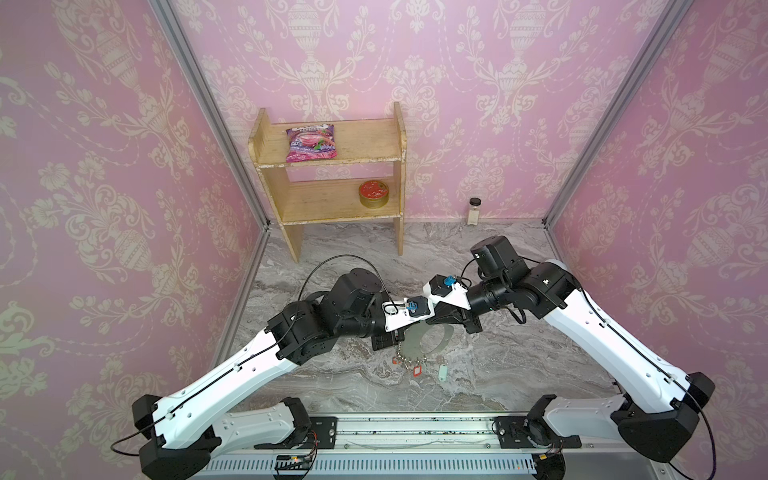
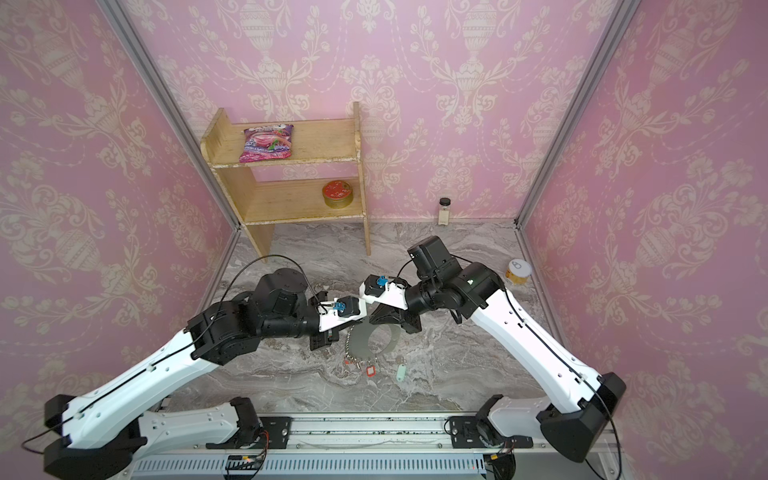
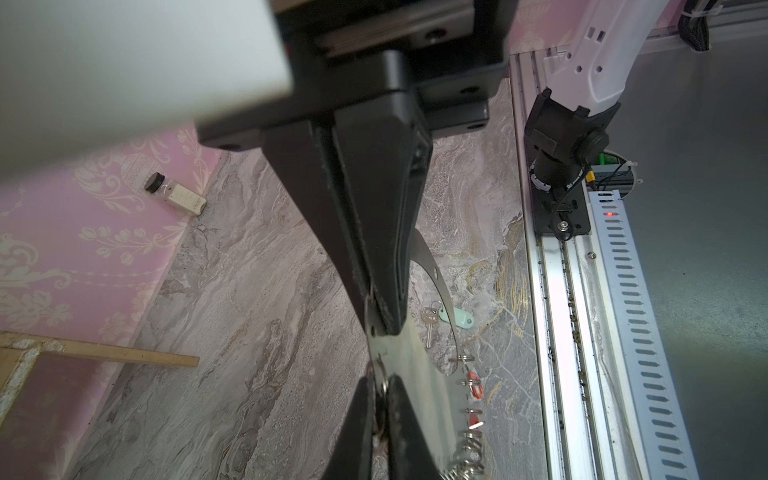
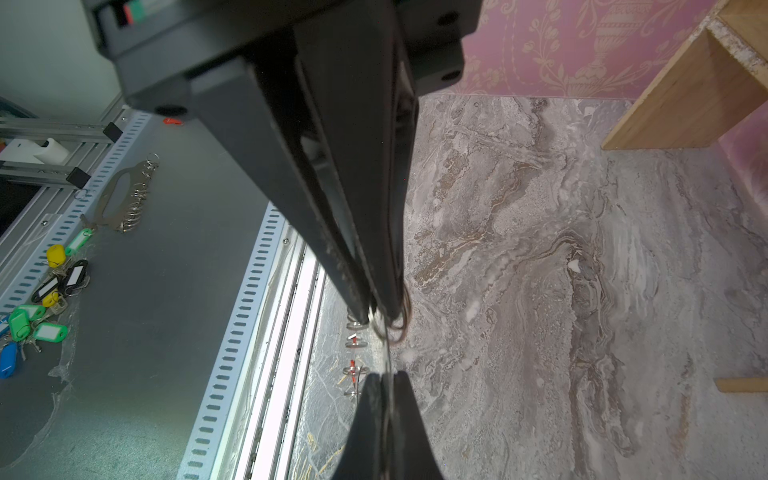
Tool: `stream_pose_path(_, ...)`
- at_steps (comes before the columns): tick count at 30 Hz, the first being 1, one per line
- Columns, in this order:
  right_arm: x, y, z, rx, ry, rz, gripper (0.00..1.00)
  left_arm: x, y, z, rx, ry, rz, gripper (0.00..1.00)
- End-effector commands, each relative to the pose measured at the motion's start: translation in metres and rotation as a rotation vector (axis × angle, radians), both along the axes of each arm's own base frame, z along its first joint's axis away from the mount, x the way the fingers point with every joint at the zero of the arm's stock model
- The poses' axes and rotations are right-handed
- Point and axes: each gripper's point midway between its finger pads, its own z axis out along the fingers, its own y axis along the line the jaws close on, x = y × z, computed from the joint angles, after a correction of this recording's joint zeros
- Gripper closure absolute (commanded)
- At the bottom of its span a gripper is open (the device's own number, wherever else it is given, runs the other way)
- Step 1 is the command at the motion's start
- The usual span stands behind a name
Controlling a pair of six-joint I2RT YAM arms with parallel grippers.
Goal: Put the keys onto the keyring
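Both grippers hold the keyring, a flat grey metal hoop, well above the marble table. Small silver loops and red tags hang from its lower rim. My left gripper is shut on a small loop at the hoop's left rim. My right gripper is shut on the hoop's opposite edge, which the right wrist view shows edge-on. The keys, silver with a mint-green tag, lie on the table just right of the hanging tags, held by neither gripper.
A wooden shelf stands at the back with a pink bag and a red tin. A small jar is by the back wall and a can at the right. Another hoop and coloured tags lie beyond the front rail.
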Motion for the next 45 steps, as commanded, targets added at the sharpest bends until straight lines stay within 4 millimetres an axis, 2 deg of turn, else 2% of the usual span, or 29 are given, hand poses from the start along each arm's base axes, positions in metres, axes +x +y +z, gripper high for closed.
stream_pose_path(1, -0.012, -0.002, 0.013, 0.032, -0.017, 0.026, 1.00, -0.003, 0.011, 0.014, 0.000, -0.037, 0.012, 0.91)
stream_pose_path(16, -0.012, -0.003, 0.014, 0.033, -0.021, 0.027, 1.00, -0.006, 0.015, 0.014, 0.006, -0.036, 0.012, 0.87)
stream_pose_path(23, -0.013, -0.002, 0.014, 0.034, -0.020, 0.031, 1.00, -0.003, 0.015, 0.013, 0.014, -0.043, 0.018, 0.92)
stream_pose_path(28, -0.014, -0.001, 0.016, 0.045, -0.015, 0.041, 1.00, -0.001, 0.013, 0.013, 0.012, -0.046, 0.020, 1.00)
stream_pose_path(36, -0.015, 0.000, 0.016, 0.046, -0.011, 0.040, 1.00, -0.002, 0.010, 0.017, -0.006, -0.047, 0.007, 1.00)
stream_pose_path(38, -0.014, -0.001, 0.016, 0.043, -0.018, 0.034, 1.00, -0.002, 0.012, 0.016, 0.000, -0.049, 0.012, 0.89)
stream_pose_path(40, -0.013, -0.002, 0.016, 0.039, -0.024, 0.025, 1.00, -0.003, 0.015, 0.018, -0.005, -0.060, 0.019, 0.74)
stream_pose_path(42, -0.013, -0.002, 0.015, 0.039, -0.024, 0.024, 1.00, -0.003, 0.017, 0.023, -0.018, -0.070, 0.025, 0.65)
stream_pose_path(45, -0.012, -0.002, 0.015, 0.038, -0.023, 0.021, 1.00, -0.004, 0.017, 0.026, -0.029, -0.070, 0.024, 0.60)
